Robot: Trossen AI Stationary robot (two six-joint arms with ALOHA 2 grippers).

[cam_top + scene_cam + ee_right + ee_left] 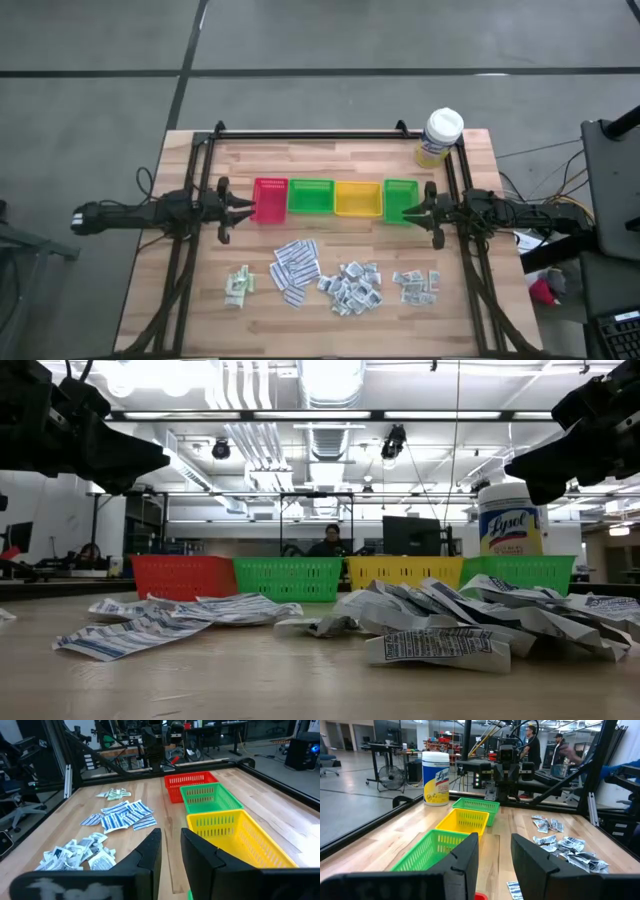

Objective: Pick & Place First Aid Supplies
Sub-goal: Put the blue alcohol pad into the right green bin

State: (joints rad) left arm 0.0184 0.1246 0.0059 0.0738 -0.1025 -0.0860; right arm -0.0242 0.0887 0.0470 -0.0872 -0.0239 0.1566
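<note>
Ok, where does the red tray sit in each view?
High: red tray, leftmost in the tray row.
Low: left, behind the packets.
Left wrist: only a red sliver at the bottom edge.
Right wrist: farthest tray.
Shared landmark: the yellow tray.

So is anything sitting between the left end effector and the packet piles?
Nothing visible. The left end effector hangs empty beside the red tray, and only bare table lies between it and the white strips and green sachets. The right end effector waits over the far green tray.
</note>
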